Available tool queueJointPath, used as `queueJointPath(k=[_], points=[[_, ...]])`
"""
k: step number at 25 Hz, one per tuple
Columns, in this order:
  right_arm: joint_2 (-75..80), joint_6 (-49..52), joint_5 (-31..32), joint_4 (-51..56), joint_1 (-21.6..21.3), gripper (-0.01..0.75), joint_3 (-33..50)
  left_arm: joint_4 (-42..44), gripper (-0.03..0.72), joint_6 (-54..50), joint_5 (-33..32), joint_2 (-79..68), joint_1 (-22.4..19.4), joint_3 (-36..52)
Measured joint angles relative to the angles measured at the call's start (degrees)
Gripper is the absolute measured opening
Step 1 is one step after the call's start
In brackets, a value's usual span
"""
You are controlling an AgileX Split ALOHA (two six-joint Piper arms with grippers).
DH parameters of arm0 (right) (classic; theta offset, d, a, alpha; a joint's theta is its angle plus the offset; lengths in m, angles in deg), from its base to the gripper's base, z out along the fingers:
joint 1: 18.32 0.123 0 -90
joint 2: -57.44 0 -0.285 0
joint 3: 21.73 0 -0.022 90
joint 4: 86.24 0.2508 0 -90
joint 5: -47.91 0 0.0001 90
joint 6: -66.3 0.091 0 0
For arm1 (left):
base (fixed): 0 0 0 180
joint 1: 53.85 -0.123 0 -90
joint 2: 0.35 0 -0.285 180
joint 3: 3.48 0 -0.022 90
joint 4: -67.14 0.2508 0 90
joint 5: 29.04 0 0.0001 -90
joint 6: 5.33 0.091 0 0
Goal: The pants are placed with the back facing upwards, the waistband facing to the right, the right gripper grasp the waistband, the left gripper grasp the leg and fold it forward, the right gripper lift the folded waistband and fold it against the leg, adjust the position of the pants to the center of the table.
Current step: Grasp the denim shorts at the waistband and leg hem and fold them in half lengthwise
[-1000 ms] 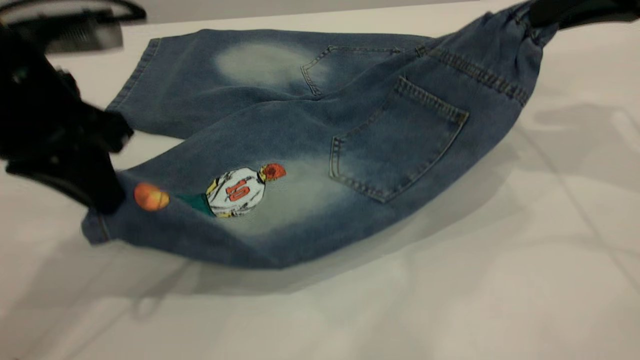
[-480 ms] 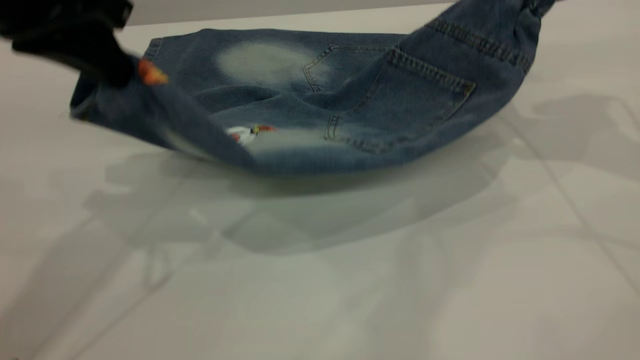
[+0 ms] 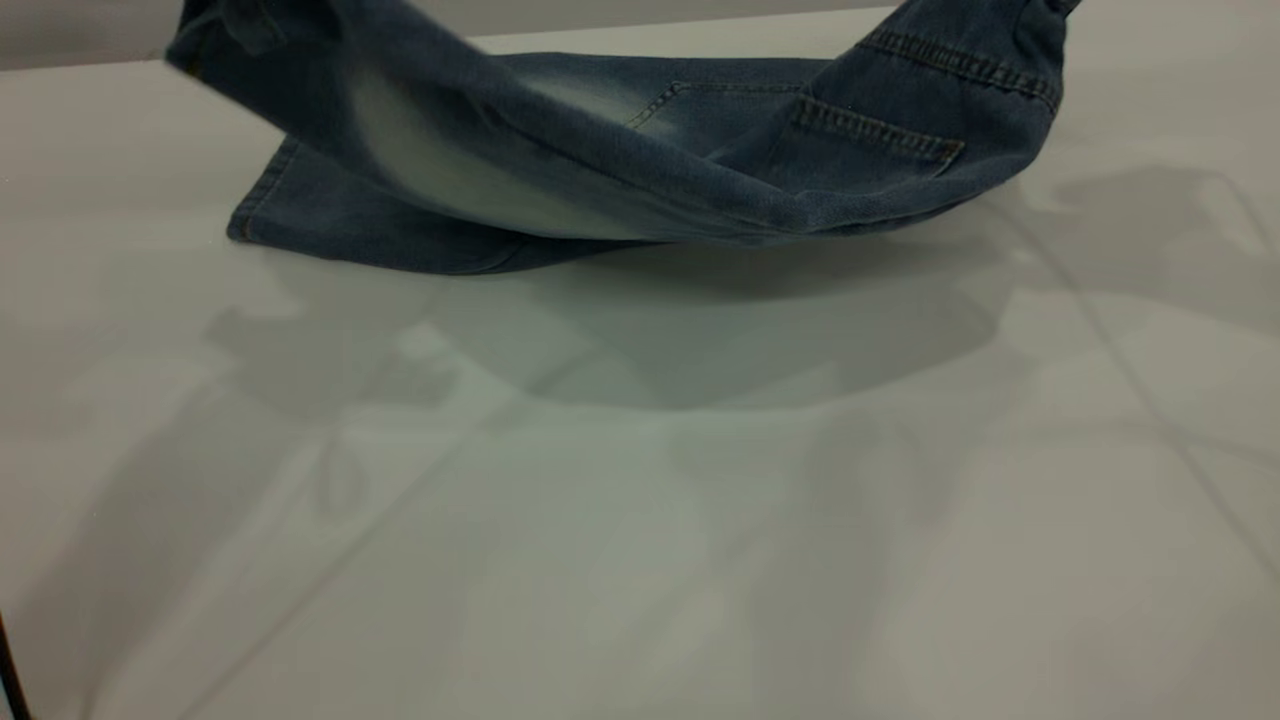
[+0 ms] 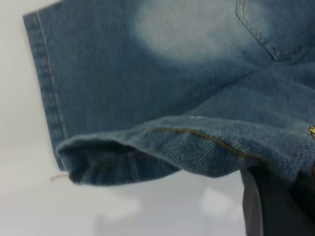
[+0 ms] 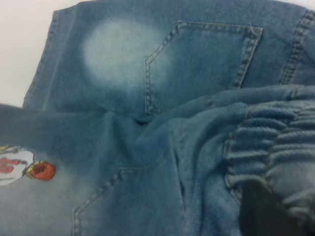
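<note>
1. The left pincer [image 4: 275,201] has risen and swung away from the camera since a second ago. It carries the leg [image 3: 430,150] clamped by its hem, and the printed face is now turned away from that camera.
2. The right pincer [image 5: 266,211] stays clamped on the waistband [image 5: 275,147], holding it off the counter [image 3: 640,550].
3. The pants [image 3: 700,190] sag between the two pincers, and the plain leg [image 3: 350,230] lies flat below the left pincer.
4. The first fold looks about halfway at most. The lifted leg should next be laid onto the plain one.

Both end effectors outside exterior view, pants [image 3: 620,170] cropped at top
</note>
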Motion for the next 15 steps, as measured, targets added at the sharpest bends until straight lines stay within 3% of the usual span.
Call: queueJointPath(k=[8, 15], points=[[4.3, 0.02, 2.05, 0.49, 0.0, 0.036, -4.76, 2.14, 0.069, -0.04, 0.82, -9.0, -0.08, -8.33], [5.72, 0.02, 2.17, 0.44, 0.07, 0.036, -8.39, 4.18, 0.069, -0.07, -3.53, -16.11, -2.61, -17.56]])
